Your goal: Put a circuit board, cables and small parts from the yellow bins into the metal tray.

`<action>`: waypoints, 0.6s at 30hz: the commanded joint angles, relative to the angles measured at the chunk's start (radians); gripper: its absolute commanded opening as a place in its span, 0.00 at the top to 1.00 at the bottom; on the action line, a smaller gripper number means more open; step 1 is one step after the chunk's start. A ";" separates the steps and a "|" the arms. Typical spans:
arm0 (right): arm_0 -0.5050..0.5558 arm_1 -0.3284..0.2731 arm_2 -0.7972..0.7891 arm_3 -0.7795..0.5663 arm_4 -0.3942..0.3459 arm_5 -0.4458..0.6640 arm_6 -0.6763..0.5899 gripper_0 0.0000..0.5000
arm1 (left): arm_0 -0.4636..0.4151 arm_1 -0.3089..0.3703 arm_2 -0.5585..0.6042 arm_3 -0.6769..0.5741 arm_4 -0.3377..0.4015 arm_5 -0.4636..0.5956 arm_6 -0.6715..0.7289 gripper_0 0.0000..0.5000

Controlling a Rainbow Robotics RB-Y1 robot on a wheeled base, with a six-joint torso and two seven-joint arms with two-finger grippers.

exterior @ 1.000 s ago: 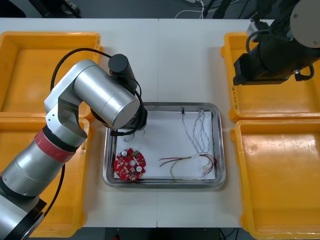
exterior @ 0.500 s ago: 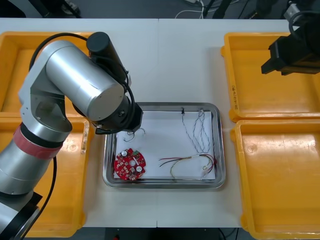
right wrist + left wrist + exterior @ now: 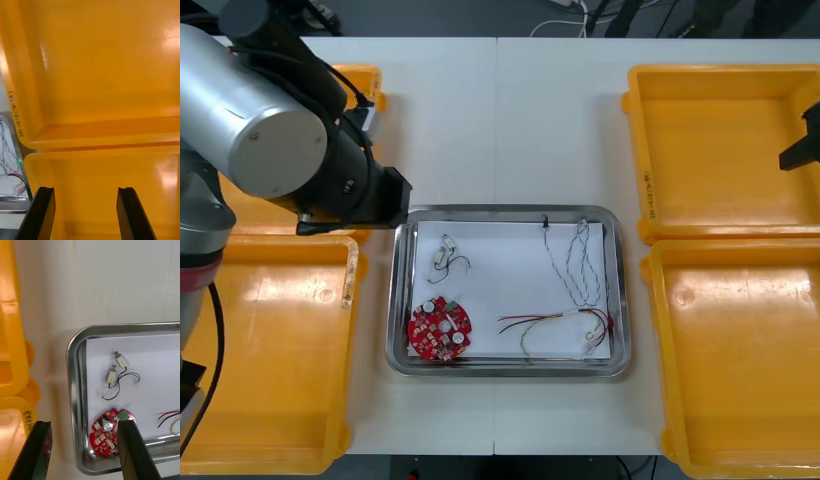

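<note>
Standing wide apart with nothing between them, the fingers of the left gripper [image 3: 83, 423] hang over the left rim of the metal tray [image 3: 392, 300], its arm bulking in the upper left of the front frame. The right gripper [image 3: 85, 189] is spread just as wide, gripping nothing, above the two yellow bins [image 3: 725, 150] at the right edge, whose floors look bare where I can see them. In the tray's upper left lie the small metal parts [image 3: 442, 256], two little cylinders with thin black leads. Below them, in the lower left corner, sits the round red circuit board [image 3: 440, 329]. A pale twisted cable [image 3: 580, 265] runs down the right half, with a red and yellow cable [image 3: 555, 322] beneath it. I'd say the parts are light and would roll or skid, so pinch the metal body, never the hair-thin lead. The board looks stiff but delicate on its face; its rim is the place. The cables are limp, best taken at a bunched middle.
</note>
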 commanded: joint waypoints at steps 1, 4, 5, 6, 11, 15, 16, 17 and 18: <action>0.078 -0.070 -0.081 -0.005 -0.017 0.004 0.062 0.05 | -0.025 0.085 0.080 -0.039 0.049 0.008 0.110 0.00; 0.116 -0.077 -0.101 -0.005 -0.013 0.004 0.075 0.05 | -0.024 0.122 0.115 -0.039 0.089 0.008 0.107 0.00; 0.133 -0.079 -0.110 -0.005 -0.013 0.004 0.078 0.05 | -0.024 0.139 0.128 -0.039 0.106 0.008 0.106 0.00; 0.143 -0.079 -0.117 -0.005 -0.010 0.004 0.081 0.04 | -0.024 0.150 0.134 -0.041 0.116 0.008 0.104 0.00; 0.206 -0.084 -0.130 -0.022 0.013 0.004 0.101 0.05 | -0.022 0.208 0.178 -0.039 0.170 0.008 0.094 0.00; 0.248 -0.082 -0.130 -0.041 0.030 0.004 0.115 0.05 | -0.010 0.256 0.209 -0.039 0.211 0.008 0.081 0.00; 0.255 -0.080 -0.130 -0.041 0.032 0.004 0.119 0.05 | -0.002 0.265 0.217 -0.039 0.221 0.008 0.077 0.00; 0.263 -0.077 -0.130 -0.041 0.035 0.004 0.122 0.05 | 0.006 0.272 0.229 -0.039 0.228 0.008 0.072 0.00; 0.274 -0.073 -0.130 -0.044 0.039 0.004 0.128 0.05 | 0.016 0.280 0.244 -0.039 0.241 0.008 0.061 0.00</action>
